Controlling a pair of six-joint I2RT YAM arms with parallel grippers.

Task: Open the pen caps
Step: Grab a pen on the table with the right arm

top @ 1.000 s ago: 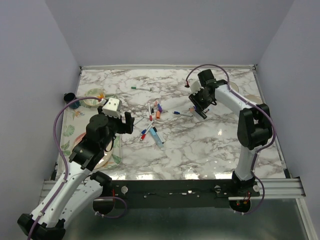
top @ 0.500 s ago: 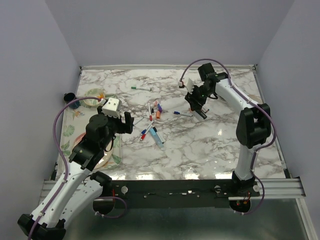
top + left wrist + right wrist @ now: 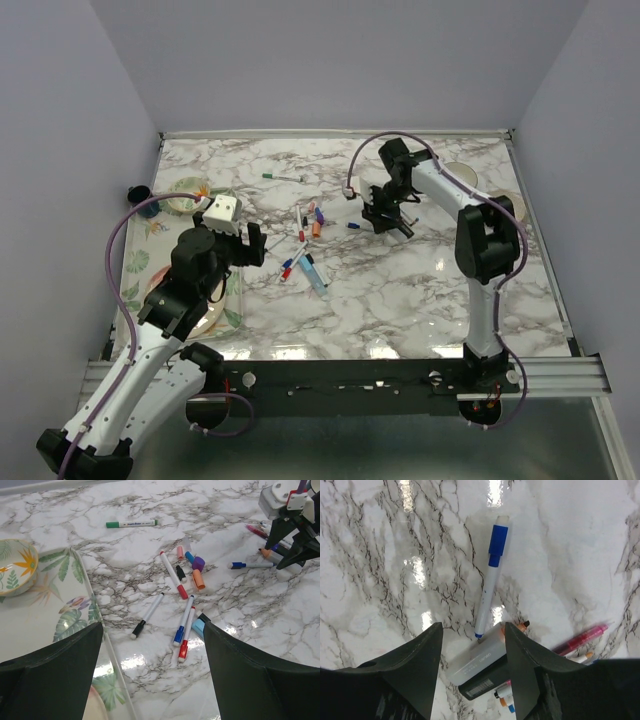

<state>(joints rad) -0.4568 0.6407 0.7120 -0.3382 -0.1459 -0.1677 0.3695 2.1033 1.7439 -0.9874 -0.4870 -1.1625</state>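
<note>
Left wrist view: the left jaws are spread wide, gripping nothing. Nearest, three capped pens (image 3: 147, 615) are laid on the counter (image 3: 240, 620); just beyond, five loose pen caps (image 3: 198, 579) are clustered. Farther off, the right jaws are parted, empty, near one blue-capped pen (image 3: 487, 587).

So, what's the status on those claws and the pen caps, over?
Left gripper open, empty, hanging back. Right gripper open, empty, over a blue-capped pen, unopened. Loose pen caps clustered mid-table. Nothing blocking.

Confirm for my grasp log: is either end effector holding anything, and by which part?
Nothing is held: left end effector open and empty, right end effector open above a blue-and-white pen.
</note>
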